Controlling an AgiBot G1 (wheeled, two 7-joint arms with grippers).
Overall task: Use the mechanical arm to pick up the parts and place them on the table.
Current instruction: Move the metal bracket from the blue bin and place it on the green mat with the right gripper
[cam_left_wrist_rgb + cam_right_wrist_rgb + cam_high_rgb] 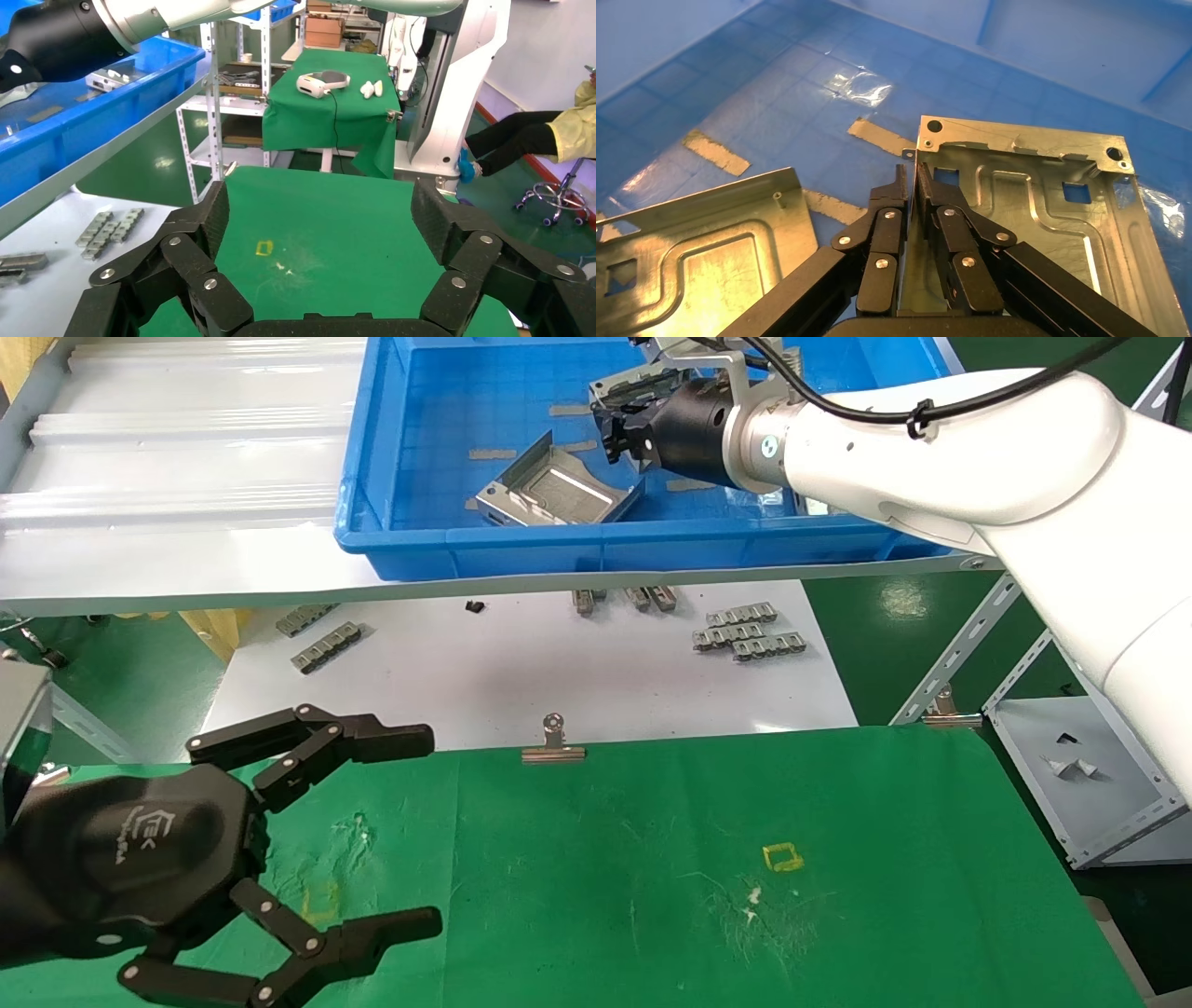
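Note:
Three shiny silver parts are in the blue bin (391, 537). One part (557, 491) lies on the bin floor; it also shows in the right wrist view (701, 246). My right gripper (616, 430), on the white arm, reaches into the bin. Its fingers (910, 184) are shut on the upright side wall of the second part (1032, 203). I cannot tell whether this part is off the floor. My left gripper (428, 831) is open and empty low over the green table (652, 859), at its near left; its spread fingers also frame the cloth in the left wrist view (320, 210).
A white board (521, 663) between bin and table holds several grey segmented strips (745, 635). A silver binder clip (553, 742) sits on the table's far edge. A white ribbed shelf (168, 458) is left of the bin. A metal rack (1071, 775) stands to the right.

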